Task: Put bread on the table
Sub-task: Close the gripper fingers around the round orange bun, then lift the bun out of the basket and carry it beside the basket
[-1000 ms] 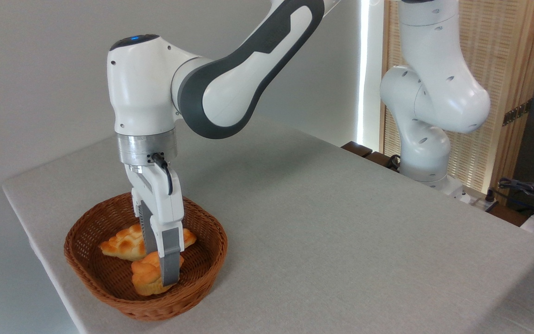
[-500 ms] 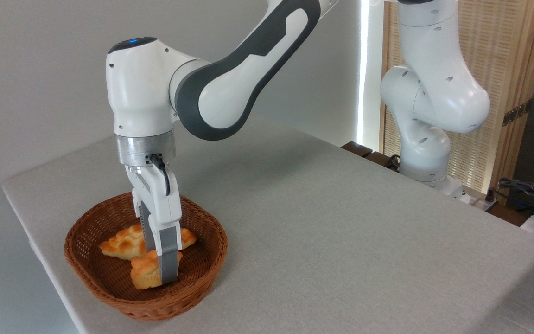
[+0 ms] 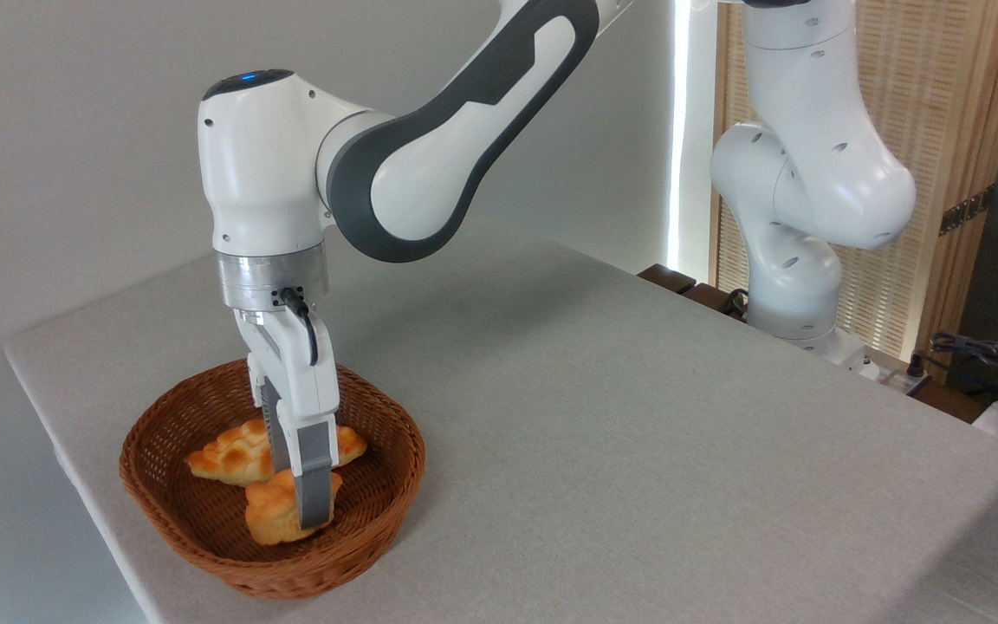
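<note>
Bread [image 3: 274, 513] inside wicker basket [image 3: 204, 555], between my gripper [image 3: 304, 503] fingers, grey fingertip [image 3: 314, 494] covering its right side, braided loaf [image 3: 230, 455] just behind the gripper, table [image 3: 638, 433] cloth bare to gripper's right, my arm [image 3: 430, 156] overhead.

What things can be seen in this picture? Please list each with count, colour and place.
bun: 1, orange-brown, in the basket, at the fingers
loaf: 1, golden, in the basket behind the bun
basket: 1, brown wicker, on the table's near left corner
table: 1, grey-beige cloth
screen: 1, pale wood, far right
cables: several, dark, right edge
arms: 2, one white and grey over the basket, one white at the right
gripper: 1, white with grey fingers, down in the basket
</note>
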`<action>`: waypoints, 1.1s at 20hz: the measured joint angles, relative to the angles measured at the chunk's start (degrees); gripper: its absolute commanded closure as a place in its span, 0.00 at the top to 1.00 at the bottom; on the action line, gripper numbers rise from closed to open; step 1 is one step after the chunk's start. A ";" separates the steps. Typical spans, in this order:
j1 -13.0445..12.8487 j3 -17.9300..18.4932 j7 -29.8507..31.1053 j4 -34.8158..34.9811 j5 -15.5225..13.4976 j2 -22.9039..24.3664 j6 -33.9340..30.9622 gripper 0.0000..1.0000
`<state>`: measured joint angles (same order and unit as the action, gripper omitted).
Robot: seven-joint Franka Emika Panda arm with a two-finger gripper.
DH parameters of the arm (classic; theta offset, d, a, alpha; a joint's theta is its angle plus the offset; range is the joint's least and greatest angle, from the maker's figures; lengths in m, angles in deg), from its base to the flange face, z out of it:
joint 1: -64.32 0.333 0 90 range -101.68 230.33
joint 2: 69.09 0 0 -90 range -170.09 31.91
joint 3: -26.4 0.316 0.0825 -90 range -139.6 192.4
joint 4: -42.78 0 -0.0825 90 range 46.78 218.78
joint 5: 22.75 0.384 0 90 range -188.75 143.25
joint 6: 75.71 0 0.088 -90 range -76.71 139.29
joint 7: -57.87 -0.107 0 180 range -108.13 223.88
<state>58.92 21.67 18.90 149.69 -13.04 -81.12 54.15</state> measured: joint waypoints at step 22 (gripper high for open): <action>0.06 0.10 0.00 -5.39 0.00 4.85 -8.27 0.35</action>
<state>58.98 21.77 18.91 144.30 -13.04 -76.27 45.88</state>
